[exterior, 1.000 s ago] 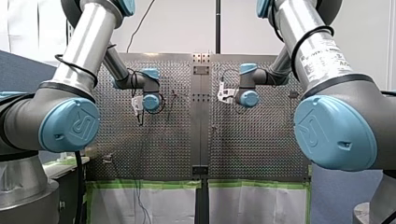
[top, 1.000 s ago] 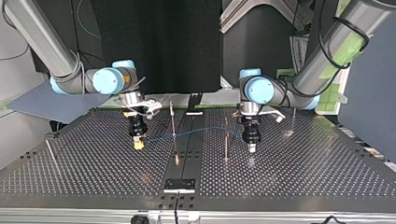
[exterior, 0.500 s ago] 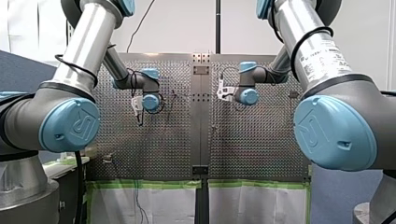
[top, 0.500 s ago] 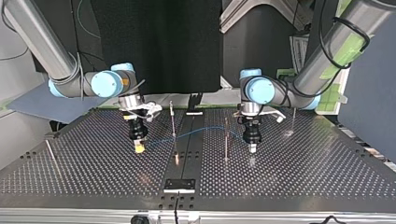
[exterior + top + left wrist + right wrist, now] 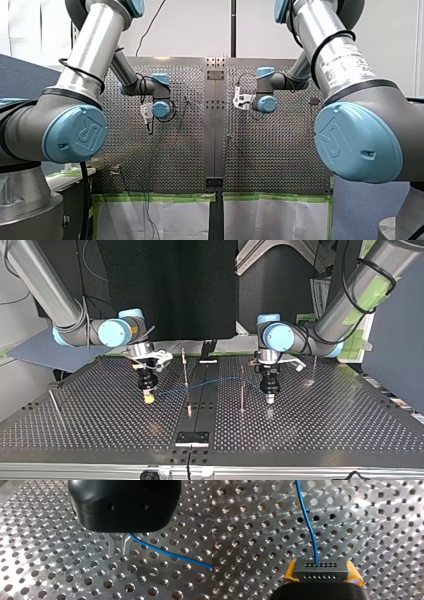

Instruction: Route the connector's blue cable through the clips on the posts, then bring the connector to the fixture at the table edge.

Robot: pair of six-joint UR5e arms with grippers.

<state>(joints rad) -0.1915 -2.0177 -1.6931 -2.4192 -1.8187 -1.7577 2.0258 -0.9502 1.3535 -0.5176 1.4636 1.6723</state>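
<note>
Connector [image 5: 321, 568] clenched in your right hand [image 5: 322, 574]; your left hand [image 5: 119, 547] pinching blue cable [image 5: 170, 554]; routing and delivery judged unfinished.

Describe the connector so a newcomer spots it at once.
On the perforated table, find my right gripper at the top view's left. Its yellow pads clamp the connector: a small dark block with two rows of pinholes, where the blue cable ends.

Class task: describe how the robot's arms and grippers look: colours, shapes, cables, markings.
Both my left arm and my right arm are silver tubes with grey joints and round light-blue caps, a black cable looping each. The right tube bears a printed label. My left gripper is black, rounded, with slim metal fingers; my right gripper has yellow pads.
</note>
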